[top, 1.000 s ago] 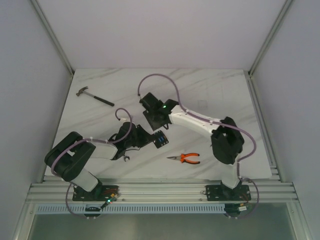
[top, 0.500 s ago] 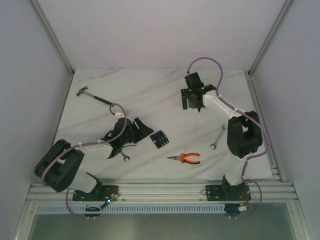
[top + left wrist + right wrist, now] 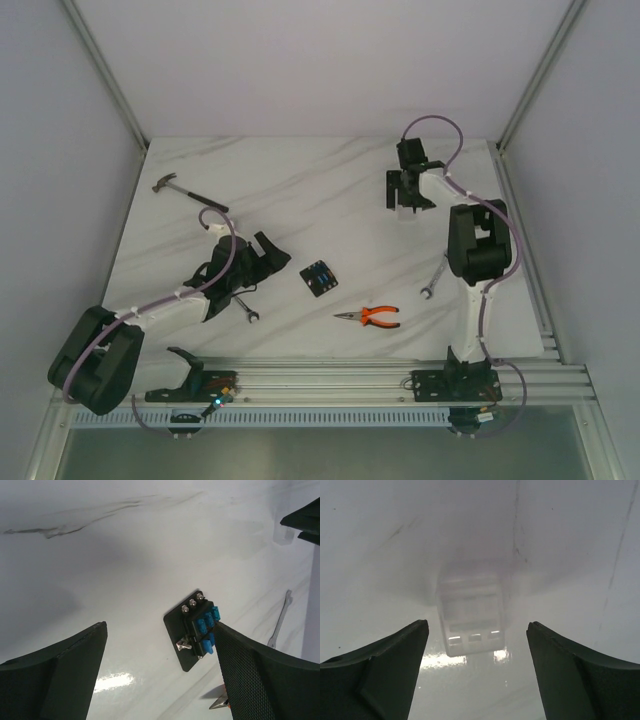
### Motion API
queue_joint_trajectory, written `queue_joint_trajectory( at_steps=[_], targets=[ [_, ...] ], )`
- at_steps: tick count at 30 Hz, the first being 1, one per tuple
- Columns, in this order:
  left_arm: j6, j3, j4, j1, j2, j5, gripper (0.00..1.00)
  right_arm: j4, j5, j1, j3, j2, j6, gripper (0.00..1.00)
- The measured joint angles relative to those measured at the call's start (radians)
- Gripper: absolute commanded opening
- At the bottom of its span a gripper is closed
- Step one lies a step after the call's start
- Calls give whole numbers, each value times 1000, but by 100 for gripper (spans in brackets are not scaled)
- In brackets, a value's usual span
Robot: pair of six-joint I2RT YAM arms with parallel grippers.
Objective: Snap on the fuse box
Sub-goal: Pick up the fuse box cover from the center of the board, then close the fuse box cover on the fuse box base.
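Observation:
The fuse box, a small black square with blue fuses, lies flat on the marble table with nothing touching it. In the left wrist view the fuse box sits ahead of my fingers, close to the right finger. My left gripper stands open just left of it, holding nothing. Far away at the back right, my right gripper is also open. It hovers over a clear plastic cover lying on the table between its fingers.
A hammer lies at the back left. Orange-handled pliers rest near the front, right of the fuse box. One wrench is beside the right arm, and a smaller wrench is under the left gripper.
Both grippers opened and pulled away from the fuse box, which stays on the table. The left arm drew back leftward. The right arm swung to the back right, over the clear cover.

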Motion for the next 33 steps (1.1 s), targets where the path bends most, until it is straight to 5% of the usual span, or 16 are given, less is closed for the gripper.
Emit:
queue_joint_trajectory(
  at_steps=[12,20,33],
  targets=[
    [7,-2,-16,3,0,7,96,13,-72,-5,13,34,-39,42],
    [6,-2,-16,3,2,14,97,12,-85,68,-112,-83,-42,39],
    [-17,-17,-14,3,22,40,100,-9,-119,468,-279,-369,6,39]
  ],
)
